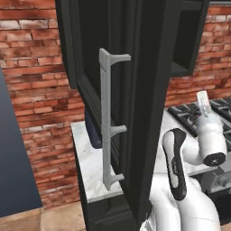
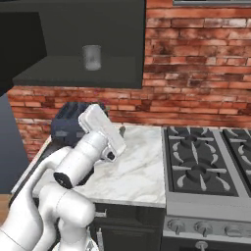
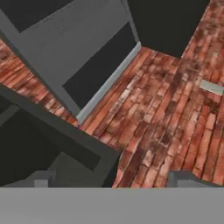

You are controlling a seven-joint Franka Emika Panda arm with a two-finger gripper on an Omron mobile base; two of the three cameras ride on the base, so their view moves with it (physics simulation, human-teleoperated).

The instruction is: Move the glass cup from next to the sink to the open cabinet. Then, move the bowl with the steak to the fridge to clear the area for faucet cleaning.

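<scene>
The glass cup [image 2: 91, 57] stands upright on the shelf of the open cabinet [image 2: 73, 74], free of my hand. The cabinet's black panelled door [image 1: 140, 99] swings out toward me, its long grey bar handle [image 1: 106, 122] in front. My hand [image 2: 101, 126] hangs below and in front of the shelf, over the marble counter [image 2: 139, 171]. In the hand view my gripper [image 3: 114, 181] is open, its fingertips [image 3: 41, 179] wide apart with nothing between them, facing the brick wall and the cabinet's underside. The sink, bowl, steak, fridge and faucet are out of view.
A gas stove [image 2: 201, 166] sits right of the counter. A dark blue rounded appliance [image 2: 68, 127] stands at the counter's back left, behind my arm. The open door [image 1: 140, 99] blocks the space left of my arm.
</scene>
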